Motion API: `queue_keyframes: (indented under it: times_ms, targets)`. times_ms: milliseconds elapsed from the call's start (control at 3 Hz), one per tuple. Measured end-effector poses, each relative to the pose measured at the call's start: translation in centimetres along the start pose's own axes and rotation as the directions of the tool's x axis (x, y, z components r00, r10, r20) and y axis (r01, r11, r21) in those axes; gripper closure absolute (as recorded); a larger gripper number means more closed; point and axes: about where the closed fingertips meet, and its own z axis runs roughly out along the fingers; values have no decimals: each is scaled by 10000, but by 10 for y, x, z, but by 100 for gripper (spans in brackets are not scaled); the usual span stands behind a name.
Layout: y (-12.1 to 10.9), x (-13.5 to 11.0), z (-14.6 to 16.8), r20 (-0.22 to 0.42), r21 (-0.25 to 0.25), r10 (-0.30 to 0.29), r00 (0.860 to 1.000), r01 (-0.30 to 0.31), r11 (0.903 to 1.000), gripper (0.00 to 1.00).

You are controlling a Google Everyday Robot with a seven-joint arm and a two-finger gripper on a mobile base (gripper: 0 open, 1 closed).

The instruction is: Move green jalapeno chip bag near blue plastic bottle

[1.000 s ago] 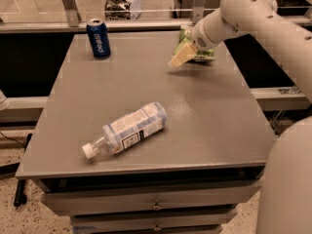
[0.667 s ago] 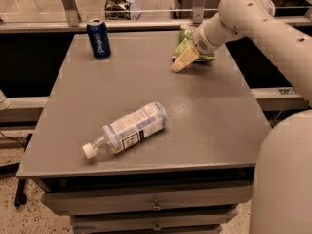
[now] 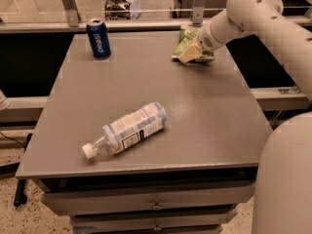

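Note:
The green jalapeno chip bag (image 3: 185, 39) lies at the far right of the grey table (image 3: 209, 116), partly hidden by my gripper. My gripper (image 3: 190, 53) is down on the bag's near edge, at the end of the white arm that reaches in from the right. The blue plastic bottle (image 3: 127, 129) lies on its side near the table's front, with its white cap pointing front-left. It is well apart from the bag, to the bag's front-left.
A dark blue Pepsi can (image 3: 98, 38) stands upright at the far left corner of the table. A metal rail (image 3: 146, 26) and glass panels run behind the table. Drawers sit under the front edge. My white body fills the lower right.
My gripper has shifted slightly to the right at the chip bag. The bottle and the can have not moved.

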Motion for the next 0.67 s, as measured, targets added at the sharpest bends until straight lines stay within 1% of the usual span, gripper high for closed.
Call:
queue_keyframes:
  times_ms: [333,667]
  targets:
    - [4,-6,-12,323,-222,-84,9994,91,9997,65]
    - [25,-15,-23,680,-713,-488,9965,537,9960,88]
